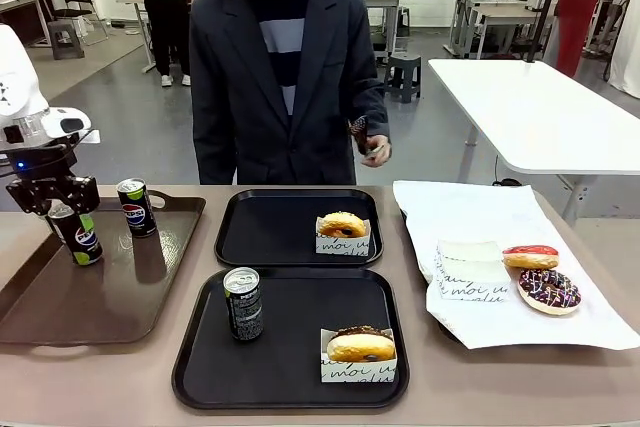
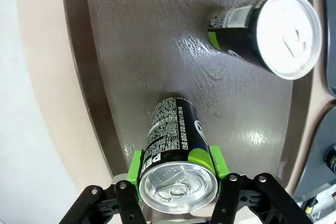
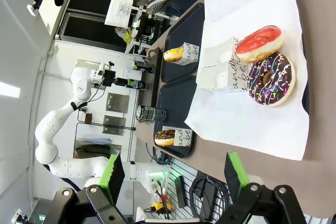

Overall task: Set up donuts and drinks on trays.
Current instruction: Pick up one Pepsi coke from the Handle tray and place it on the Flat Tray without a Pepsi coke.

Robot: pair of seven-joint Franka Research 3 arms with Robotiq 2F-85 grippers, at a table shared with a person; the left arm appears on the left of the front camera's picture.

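The can [image 1: 84, 237] I'm after stands by the brown tray's [image 1: 40, 317] left edge, with my left gripper [image 1: 62, 211] clamped round its top. A second can [image 1: 135, 207] sits near that tray's far rim. The near tray [image 1: 300, 332] looks finished, with a placed can [image 1: 243, 304] and a donut [image 1: 361, 345]. The far tray [image 1: 270, 232] holds a far donut [image 1: 342, 224] at its right edge and no drink, so I judge one delivery remains. My right gripper [image 3: 174, 174] hangs spread, holding nothing.

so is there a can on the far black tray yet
No, the far black tray holds just a sleeved donut, with no can on it.
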